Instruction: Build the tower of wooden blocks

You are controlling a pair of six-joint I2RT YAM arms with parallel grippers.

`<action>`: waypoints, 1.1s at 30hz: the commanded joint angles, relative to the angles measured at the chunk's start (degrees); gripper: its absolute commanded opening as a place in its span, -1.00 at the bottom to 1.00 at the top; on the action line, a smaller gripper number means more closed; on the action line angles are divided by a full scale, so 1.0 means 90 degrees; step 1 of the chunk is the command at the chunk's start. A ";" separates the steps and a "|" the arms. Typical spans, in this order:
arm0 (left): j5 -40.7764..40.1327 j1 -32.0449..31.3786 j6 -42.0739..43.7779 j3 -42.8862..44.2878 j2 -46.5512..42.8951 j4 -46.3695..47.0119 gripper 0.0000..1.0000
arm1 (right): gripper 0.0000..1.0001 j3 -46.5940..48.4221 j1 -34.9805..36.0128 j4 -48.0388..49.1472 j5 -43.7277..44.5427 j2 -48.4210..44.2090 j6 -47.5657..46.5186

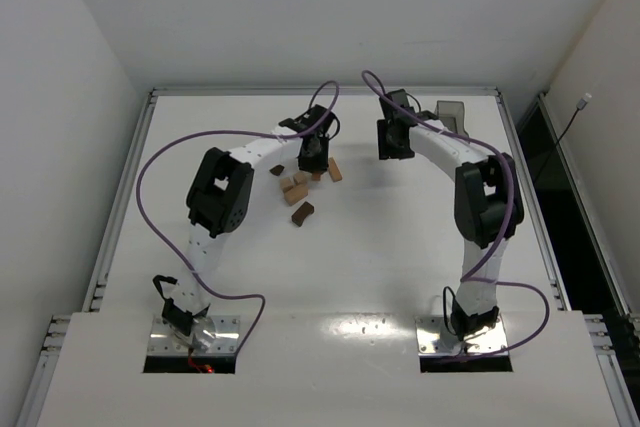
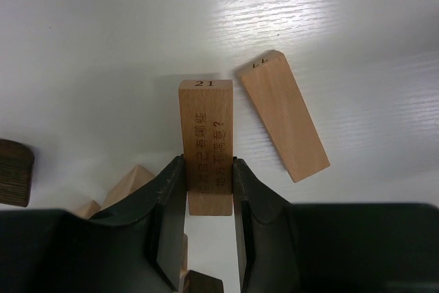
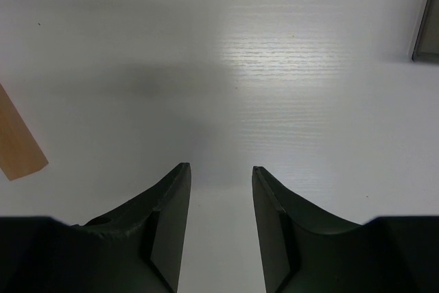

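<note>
A light tan wooden bar marked 21 [image 2: 206, 145] sits between the left arm's jaws, which touch its two long sides. A light tan wooden bar marked 11 [image 2: 283, 116] lies just right of it, tilted and not touching it. Left of the jaws lie small tan wooden pieces [image 2: 130, 182] and, further left, a dark brown wooden piece [image 2: 14, 173]. The right arm's jaws stand apart over the bare white surface [image 3: 274, 66], with this cluster to their left and the translucent grey plastic tray [image 1: 452, 114] ahead to their right.

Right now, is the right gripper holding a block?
No, the right gripper is open, with only table showing across its gap.
</note>
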 commanded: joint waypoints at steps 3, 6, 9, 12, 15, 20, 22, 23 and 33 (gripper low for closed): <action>-0.0081 -0.0047 -0.0119 0.0109 0.0160 0.0005 -1.00 | -0.25 0.0286 -0.0040 0.0062 -0.0071 -0.0066 0.0187; -0.0003 -0.0047 -0.0119 0.0050 0.0160 0.0064 -1.00 | -0.25 0.0286 -0.0040 0.0062 -0.0071 -0.0007 0.0187; 0.0152 -0.0047 -0.0119 0.0050 0.0229 0.0064 -1.00 | -0.25 0.0345 -0.0040 0.0003 -0.0071 -0.0007 0.0187; 0.0338 -0.0047 -0.0061 0.0050 0.0297 0.0122 -1.00 | -0.25 0.0345 -0.0040 0.0003 -0.0129 -0.0007 0.0187; 0.0494 -0.0115 0.0008 0.0128 0.0374 0.0181 -1.00 | -0.25 0.0345 -0.0040 0.0003 -0.0129 -0.0007 0.0187; 0.0632 -0.0183 0.0066 0.0256 0.0512 0.0181 -1.00 | -0.25 0.0345 -0.0040 0.0003 -0.0129 -0.0007 0.0187; 0.0632 -0.0183 0.0066 0.0334 0.0579 0.0181 -1.00 | -0.25 0.0286 -0.0040 0.0003 -0.0129 -0.0007 0.0187; 0.0632 -0.0183 0.0124 0.0392 0.0580 0.0181 -0.87 | -0.25 0.0286 -0.0040 0.0003 -0.0187 0.0060 0.0187; 0.0632 -0.0183 0.0183 0.0392 0.0580 0.0181 -0.03 | -0.27 0.0286 -0.0040 0.0003 -0.0305 0.0061 0.0187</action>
